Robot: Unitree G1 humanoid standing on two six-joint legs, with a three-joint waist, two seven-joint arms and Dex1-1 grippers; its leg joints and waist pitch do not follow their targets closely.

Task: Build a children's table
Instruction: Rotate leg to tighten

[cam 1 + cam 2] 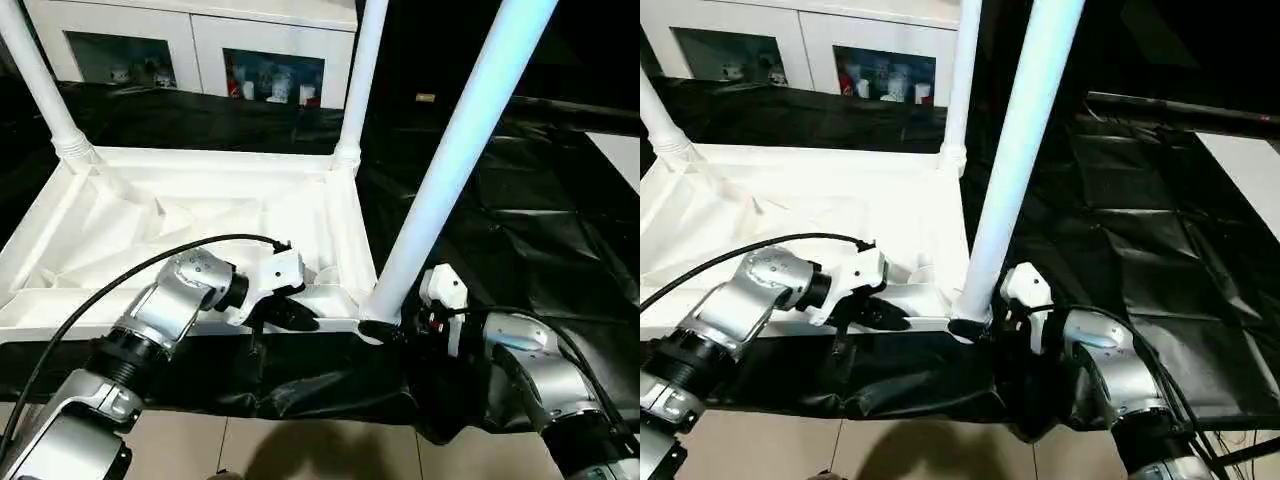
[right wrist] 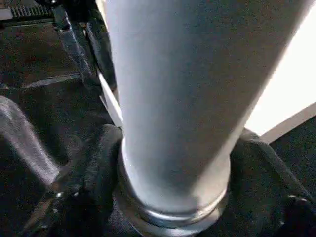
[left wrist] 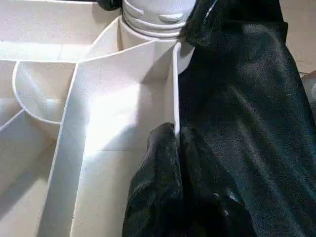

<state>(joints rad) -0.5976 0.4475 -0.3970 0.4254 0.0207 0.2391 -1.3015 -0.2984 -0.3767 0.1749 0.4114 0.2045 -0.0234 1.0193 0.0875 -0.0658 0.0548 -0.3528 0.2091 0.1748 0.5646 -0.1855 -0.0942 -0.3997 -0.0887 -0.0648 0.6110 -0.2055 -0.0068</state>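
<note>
- Lower right of the frame: the right gripper [image 1: 385,330], its jaws pinching the foot of the long white tubular plastic leg [image 1: 455,160]. I judge it is seating this leg in the near corner socket; next it needs a straight push.
- Lower centre: the left gripper [image 3: 177,148], jaws pressed onto the thin rim wall of the upturned white ribbed plastic table top [image 1: 180,225], which lies on the black-draped counter [image 1: 520,215].
- The left wrist view shows that rim pinch; the head views show two far legs standing.

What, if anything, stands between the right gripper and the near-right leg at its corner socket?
Nothing visible. The right gripper already has a black finger on each side of the leg at its base, where the leg stands in the tabletop corner.
</note>
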